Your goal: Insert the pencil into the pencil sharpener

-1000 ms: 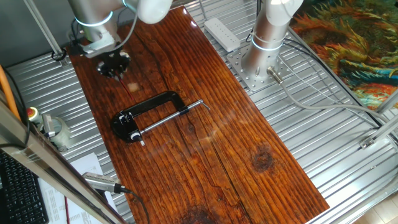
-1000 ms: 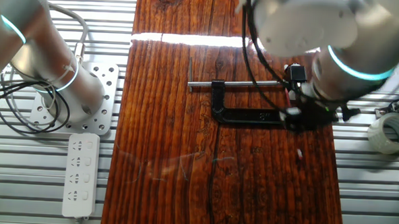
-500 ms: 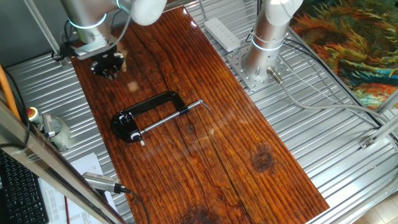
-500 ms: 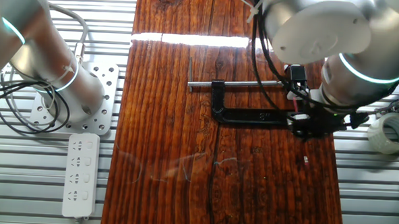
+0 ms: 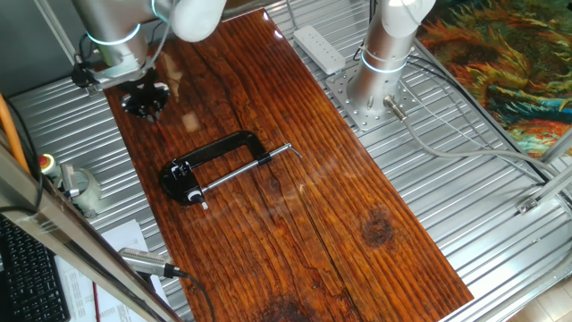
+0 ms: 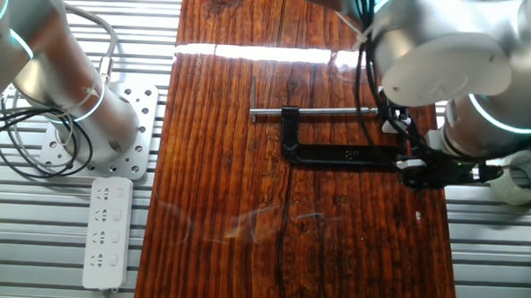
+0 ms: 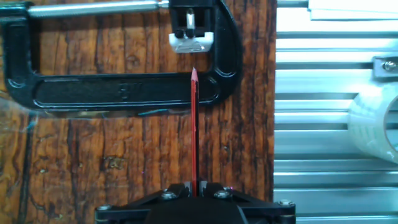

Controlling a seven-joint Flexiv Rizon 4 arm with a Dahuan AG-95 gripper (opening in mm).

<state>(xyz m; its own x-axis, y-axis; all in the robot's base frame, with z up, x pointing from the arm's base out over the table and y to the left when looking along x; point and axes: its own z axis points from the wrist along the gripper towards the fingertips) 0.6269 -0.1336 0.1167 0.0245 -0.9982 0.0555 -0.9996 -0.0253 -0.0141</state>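
— Wooden board (image 5: pixel 295 179) on a ribbed metal table; what shows from one fixed view?
— A black C-clamp (image 5: pixel 214 161) lies mid-board, with the gripper (image 5: pixel 145 100) above the far left edge.
— From the other side?
— The gripper (image 6: pixel 431 170) hangs at the clamp's (image 6: pixel 337 154) right end, near a tape roll (image 6: pixel 523 174).
— Hand view?
— Fingers pinch the red pencil (image 7: pixel 194 130), its tip over the clamp frame (image 7: pixel 124 93), below the small white sharpener (image 7: pixel 191 42).
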